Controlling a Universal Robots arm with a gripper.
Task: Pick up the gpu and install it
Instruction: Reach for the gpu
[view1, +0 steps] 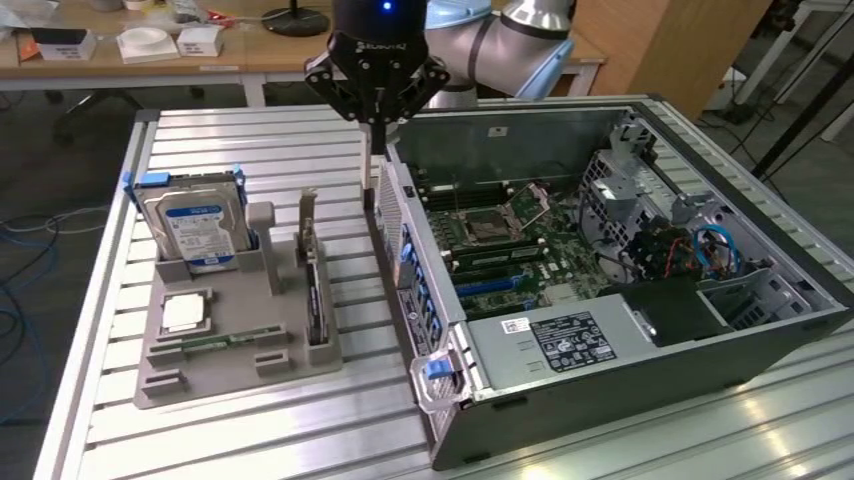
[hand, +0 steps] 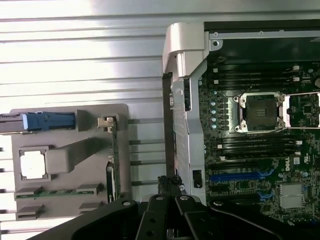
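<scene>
**Item:** gpu (view1: 318, 300), a black card standing on its long edge in the slot along the tray's (view1: 214, 372) case-side edge. Its silver bracket is at the tray's hard drive (view1: 198, 225) end.
**Long axis:** parallel to that tray edge.
**Gripper** (view1: 378, 122): closed, nothing held, high over the gap beside the tray's case-side edge. The card lies below it, tray-ward.
**Case** (view1: 601, 410): across that gap from the tray.

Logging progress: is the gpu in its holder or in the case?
In the holder: the gpu stands on edge in its slot, outside the case.
</scene>
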